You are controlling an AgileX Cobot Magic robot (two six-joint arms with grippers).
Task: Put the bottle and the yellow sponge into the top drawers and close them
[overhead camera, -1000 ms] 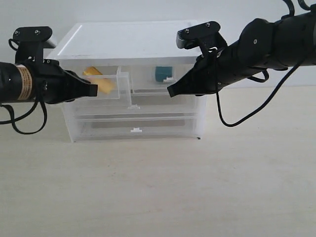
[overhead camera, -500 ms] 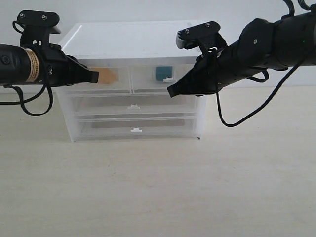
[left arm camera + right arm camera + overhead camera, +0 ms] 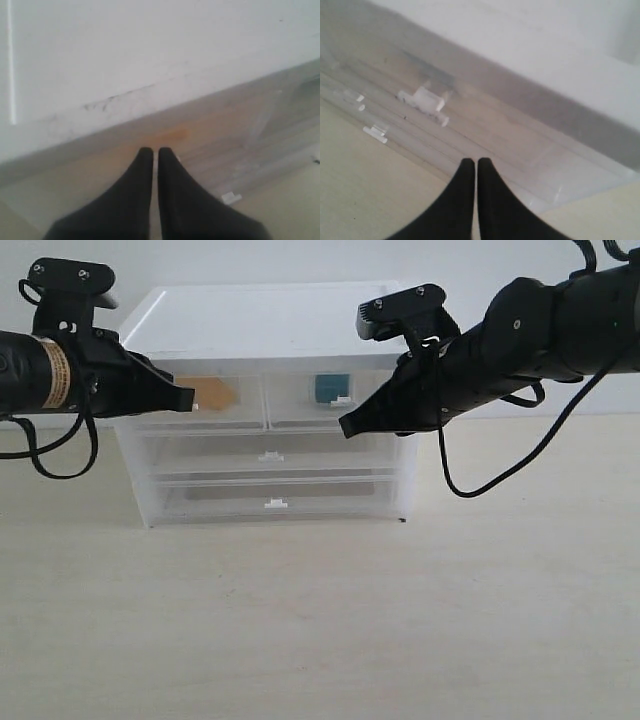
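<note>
1. The yellow sponge (image 3: 214,393) is lying in the shut left top drawer (image 3: 246,413), and the bottle (image 3: 330,387) is sitting in the right top drawer (image 3: 298,411).
2. The left gripper (image 3: 188,398) and right gripper (image 3: 345,425) are hovering by the drawer fronts, jaws pressed together.

No legible text; tan sticker (image 3: 55,372) on left arm (image 3: 112,386) (print too blurred).

Sponge (image 3: 215,393) in left top drawer (image 3: 242,413), bottle (image 3: 331,389) in right top drawer (image 3: 298,412), cabinet (image 3: 270,330) on table (image 3: 320,620)
</note>
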